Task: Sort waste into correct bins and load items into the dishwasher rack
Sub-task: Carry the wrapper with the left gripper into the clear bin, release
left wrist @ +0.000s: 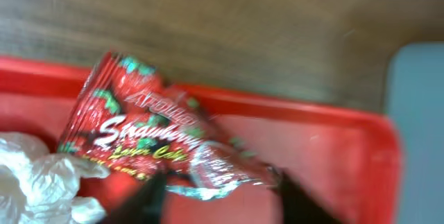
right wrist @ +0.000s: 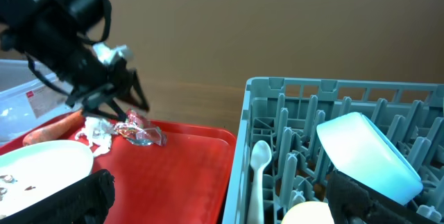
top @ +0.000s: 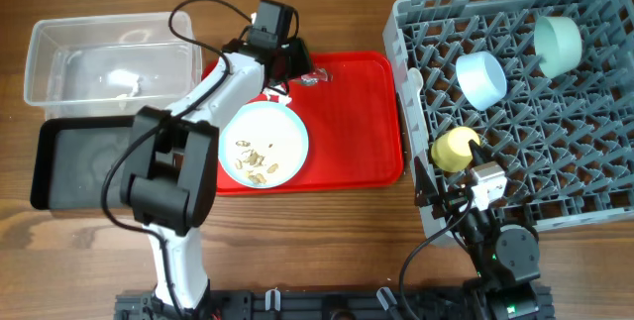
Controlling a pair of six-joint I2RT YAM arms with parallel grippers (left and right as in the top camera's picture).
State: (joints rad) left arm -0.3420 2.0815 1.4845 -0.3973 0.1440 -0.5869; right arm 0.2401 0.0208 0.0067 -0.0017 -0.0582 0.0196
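Observation:
The red-and-white snack wrapper point(left wrist: 152, 137) lies crumpled at the back of the red tray point(top: 347, 132), beside the white tissue point(left wrist: 35, 179). My left gripper point(left wrist: 218, 197) hangs over it, jaws apart, the wrapper's silver end between the fingers point(left wrist: 147, 200). In the right wrist view an orange carrot point(right wrist: 52, 130) lies left of the tissue point(right wrist: 97, 130). The pale plate point(top: 263, 144) carries loose seeds. My right gripper point(right wrist: 218, 207) stands open at the front left corner of the grey dishwasher rack point(top: 515, 211). The rack holds the mint bowl point(top: 558, 43), small blue bowl point(top: 481, 78), yellow cup point(top: 454, 149) and white spoon point(right wrist: 258, 168).
The clear tub point(top: 109, 57) stands at the back left, with the black tray point(top: 79, 161) just in front of it. The left arm reaches across the plate's left side. Bare wooden table lies behind the red tray.

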